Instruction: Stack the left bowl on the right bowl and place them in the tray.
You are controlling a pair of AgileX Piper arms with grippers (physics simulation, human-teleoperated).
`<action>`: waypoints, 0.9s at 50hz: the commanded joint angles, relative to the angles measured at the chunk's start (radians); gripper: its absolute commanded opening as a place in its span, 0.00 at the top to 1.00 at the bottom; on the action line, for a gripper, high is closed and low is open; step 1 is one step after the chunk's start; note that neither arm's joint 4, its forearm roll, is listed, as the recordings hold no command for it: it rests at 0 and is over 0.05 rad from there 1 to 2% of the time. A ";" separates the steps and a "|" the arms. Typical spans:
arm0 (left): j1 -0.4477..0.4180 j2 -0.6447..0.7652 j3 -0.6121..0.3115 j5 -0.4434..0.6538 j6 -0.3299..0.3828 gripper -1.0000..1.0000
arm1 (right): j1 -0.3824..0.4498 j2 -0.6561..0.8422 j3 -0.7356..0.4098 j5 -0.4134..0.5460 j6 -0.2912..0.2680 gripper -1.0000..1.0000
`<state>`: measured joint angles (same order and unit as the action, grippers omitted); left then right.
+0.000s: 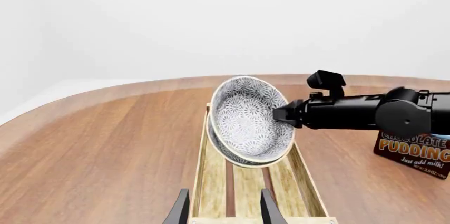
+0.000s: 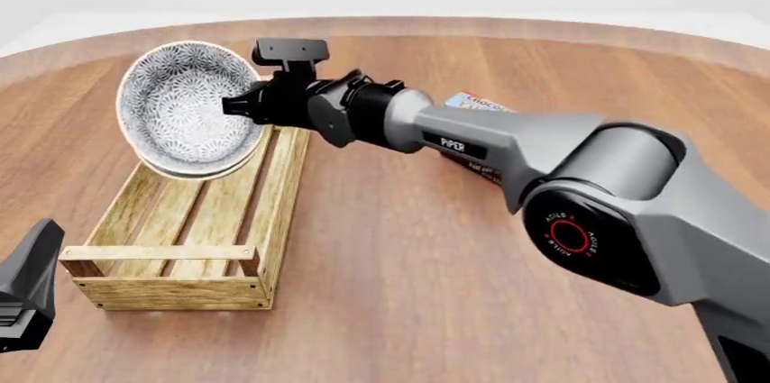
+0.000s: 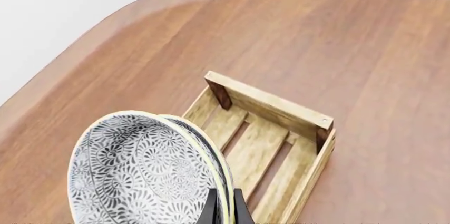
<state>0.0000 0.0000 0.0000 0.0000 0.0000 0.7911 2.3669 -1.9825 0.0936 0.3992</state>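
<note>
Brown wood table (image 2: 398, 311). Your right gripper (image 2: 229, 105) pinches rim of stacked bowls (image 2: 180, 108), tipped up over tray (image 2: 180, 239). Stacking done; lowering in left. Left gripper (image 1: 225, 208) apart, holding nothing

The right arm (image 2: 578, 176) is built of smooth light-grey rounded shells, with a large cylindrical joint cap in dark grey carrying a red ring and small white "AGILEX" lettering. A black strip along the forearm bears the white word "PIPER". Toward the wrist the casing turns matte black, ribbed and stepped, topped by a small black boxy camera mount. The right pincer (image 2: 231, 105) is black with slim tapered fingers. The left pincer (image 1: 223, 209) shows two dark, wedge-shaped fingers.
</note>
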 commanded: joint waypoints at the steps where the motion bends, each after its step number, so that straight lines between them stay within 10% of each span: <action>1: 0.000 0.000 0.000 0.000 0.000 0.00 | 0.002 0.013 -0.013 -0.010 0.010 1.00; 45: 0.000 0.000 0.000 0.000 0.000 0.00 | 0.011 0.082 -0.004 -0.006 0.017 1.00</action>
<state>0.0000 0.0000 0.0000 0.0000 0.0000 0.7976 2.4353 -1.9812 0.0946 0.4111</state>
